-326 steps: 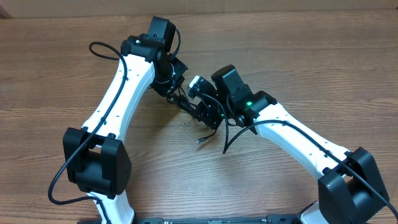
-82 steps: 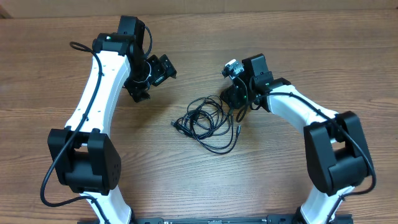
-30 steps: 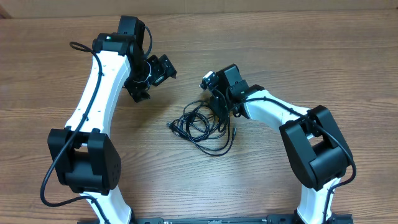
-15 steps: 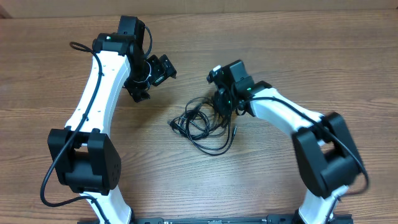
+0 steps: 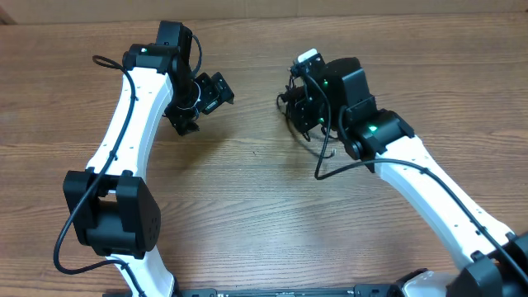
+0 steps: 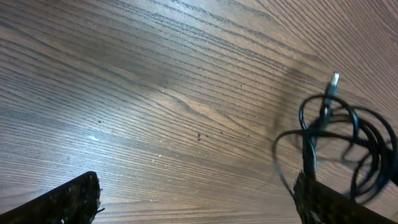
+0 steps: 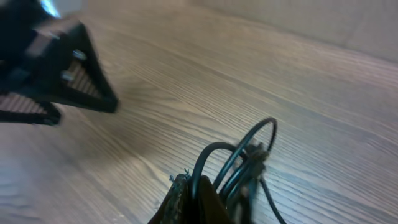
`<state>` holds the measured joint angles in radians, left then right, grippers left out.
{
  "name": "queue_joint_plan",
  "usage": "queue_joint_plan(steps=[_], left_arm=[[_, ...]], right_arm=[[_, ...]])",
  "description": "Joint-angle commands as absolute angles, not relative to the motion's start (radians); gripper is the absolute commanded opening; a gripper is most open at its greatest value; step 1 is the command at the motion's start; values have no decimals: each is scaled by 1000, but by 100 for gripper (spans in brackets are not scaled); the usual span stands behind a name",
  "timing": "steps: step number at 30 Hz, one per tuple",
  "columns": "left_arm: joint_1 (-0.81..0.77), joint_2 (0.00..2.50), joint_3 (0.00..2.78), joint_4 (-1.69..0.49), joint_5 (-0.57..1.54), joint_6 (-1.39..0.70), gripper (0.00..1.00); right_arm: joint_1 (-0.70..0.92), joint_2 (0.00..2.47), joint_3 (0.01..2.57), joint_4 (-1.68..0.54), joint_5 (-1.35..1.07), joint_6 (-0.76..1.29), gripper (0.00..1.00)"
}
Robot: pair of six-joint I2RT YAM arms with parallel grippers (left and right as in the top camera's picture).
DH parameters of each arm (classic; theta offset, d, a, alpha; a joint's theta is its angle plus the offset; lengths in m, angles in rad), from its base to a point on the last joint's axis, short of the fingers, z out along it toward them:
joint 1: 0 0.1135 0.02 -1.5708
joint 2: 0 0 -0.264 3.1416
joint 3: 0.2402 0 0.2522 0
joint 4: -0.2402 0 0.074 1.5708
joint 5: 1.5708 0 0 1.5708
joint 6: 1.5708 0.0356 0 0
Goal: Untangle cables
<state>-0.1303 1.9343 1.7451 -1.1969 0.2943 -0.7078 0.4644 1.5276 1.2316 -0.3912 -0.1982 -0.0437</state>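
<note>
The cables (image 5: 299,132) hang as a looped black bundle off the table, pinched in my right gripper (image 5: 299,106), which is raised at the centre-right. In the right wrist view the shut fingers (image 7: 186,202) clamp the cables (image 7: 249,158), whose loops arch up over the tips. My left gripper (image 5: 205,106) is at the upper left, apart from the bundle and open with nothing in it. From the left wrist view, the left gripper (image 6: 196,205) frames bare wood, and the cables (image 6: 309,149) dangle at the right with a silver-tipped plug (image 6: 334,78) pointing up.
The wooden table (image 5: 247,206) lies under both arms. A thicker black arm wire (image 5: 326,165) loops beside the right wrist. The left gripper (image 7: 50,81) shows at the top left of the right wrist view.
The right gripper has lifted the cable bundle off the table and carried it up and to the right. The left arm has moved slightly to the left and opened its gripper.
</note>
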Motion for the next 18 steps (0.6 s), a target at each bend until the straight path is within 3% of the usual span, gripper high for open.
queue_joint_plan(steps=[1, 18], left_arm=[[-124, 1942, 1736, -1197, 279, -721, 100], [-124, 1942, 1736, -1180, 297, -741, 100]], right_arm=[[463, 1460, 1253, -380, -306, -22, 4], [464, 1420, 1253, -368, -473, -22, 4]])
